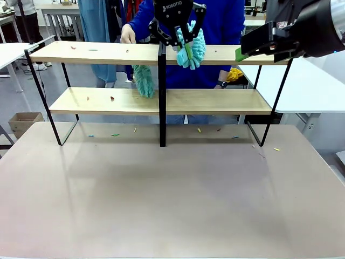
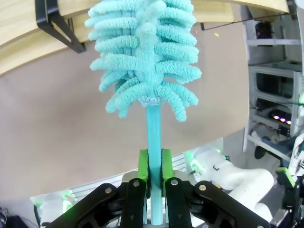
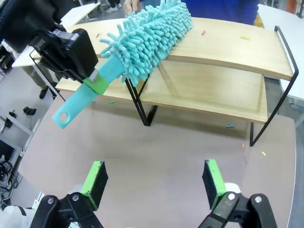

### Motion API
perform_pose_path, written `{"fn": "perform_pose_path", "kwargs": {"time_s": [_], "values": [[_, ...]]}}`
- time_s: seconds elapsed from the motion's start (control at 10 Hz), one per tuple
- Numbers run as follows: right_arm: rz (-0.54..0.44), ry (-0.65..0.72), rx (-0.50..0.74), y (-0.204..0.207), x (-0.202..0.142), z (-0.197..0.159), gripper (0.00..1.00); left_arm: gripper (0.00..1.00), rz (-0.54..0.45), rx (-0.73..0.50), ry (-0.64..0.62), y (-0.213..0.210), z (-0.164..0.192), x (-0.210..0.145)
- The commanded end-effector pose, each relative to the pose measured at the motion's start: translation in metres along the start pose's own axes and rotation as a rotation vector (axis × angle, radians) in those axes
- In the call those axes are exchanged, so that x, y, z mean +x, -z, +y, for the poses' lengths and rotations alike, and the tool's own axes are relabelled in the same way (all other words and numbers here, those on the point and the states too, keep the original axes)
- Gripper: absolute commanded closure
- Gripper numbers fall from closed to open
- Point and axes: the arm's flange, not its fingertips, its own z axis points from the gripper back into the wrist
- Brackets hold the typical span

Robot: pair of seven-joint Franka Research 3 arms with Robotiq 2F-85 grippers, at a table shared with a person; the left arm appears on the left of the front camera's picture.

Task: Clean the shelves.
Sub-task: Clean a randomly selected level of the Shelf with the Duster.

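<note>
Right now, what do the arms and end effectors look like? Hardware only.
Left end effector: black linkage fingers with visible screws, bright green pads, white ROBOTIQ lettering on its black body. Right end effector: same black fingers and green pads. Right arm: black wrist section, white link behind. The person wears a blue long sleeve.

upright 2-tier wood shelves [image 1: 108, 101], crumb-littered

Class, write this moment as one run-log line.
left gripper shut on duster | duster at top of shelves | right gripper open | scraps on shelves
</note>
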Motion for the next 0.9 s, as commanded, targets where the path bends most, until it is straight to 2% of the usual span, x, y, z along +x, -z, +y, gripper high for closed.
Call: {"fn": "perform_pose_path", "kwargs": {"time_s": [0.0, 0.4, 0.6, 0.8], "values": [[-0.002, 0.002, -0.001, 0.0, 0.0, 0.0, 0.0, 0.88, 0.07, -0.069, 0.024, -0.008, -0.01, 0.007], [-0.002, 0.002, -0.001, 0.0, 0.0, 0.0, 0.0, 0.88, 0.121, -0.172, 0.094, -0.001, -0.028, 0.022], [-0.002, 0.002, -0.001, 0.0, 0.0, 0.0, 0.0, 0.88, 0.125, -0.186, 0.125, 0.0, -0.043, 0.038], [-0.002, 0.002, -0.001, 0.0, 0.0, 0.0, 0.0, 0.88, 0.176, -0.18, 0.158, 0.007, -0.053, 0.049]]}}
